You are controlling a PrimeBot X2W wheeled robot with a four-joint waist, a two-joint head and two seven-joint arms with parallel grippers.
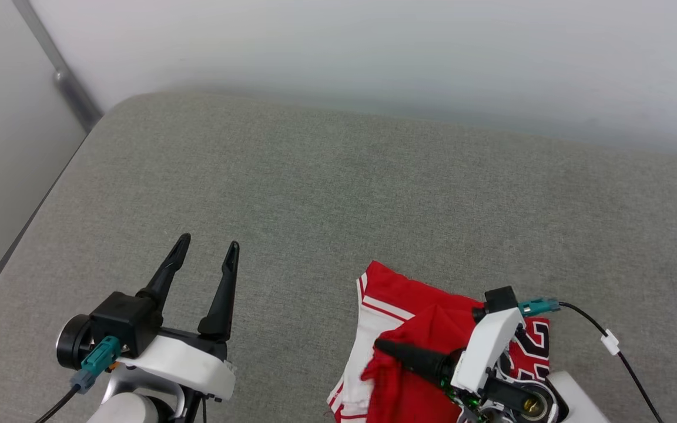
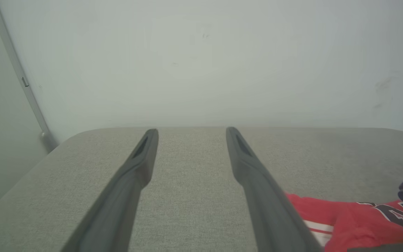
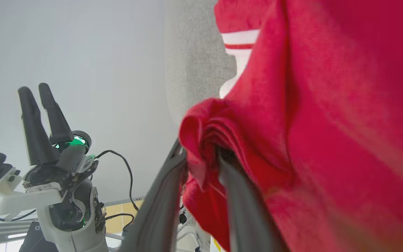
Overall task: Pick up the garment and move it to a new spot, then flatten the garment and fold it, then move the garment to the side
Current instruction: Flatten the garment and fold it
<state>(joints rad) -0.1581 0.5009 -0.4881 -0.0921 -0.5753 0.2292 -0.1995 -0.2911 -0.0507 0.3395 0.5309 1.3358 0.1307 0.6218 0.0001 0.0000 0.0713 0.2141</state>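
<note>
The garment (image 1: pixel 400 294) lies crumpled at the near right of the grey fabric surface (image 1: pixel 338 194), its black numerals partly showing; the right claw (image 3: pixel 201 159) is clamped on a bunched red fold; the left claw (image 1: pixel 208 242) hovers well apart from it, fingers spread, holding nothing.

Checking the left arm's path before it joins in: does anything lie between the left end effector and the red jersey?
Nothing visible does: only bare grey fabric surface lies between the open left end effector and the garment to its right.
</note>
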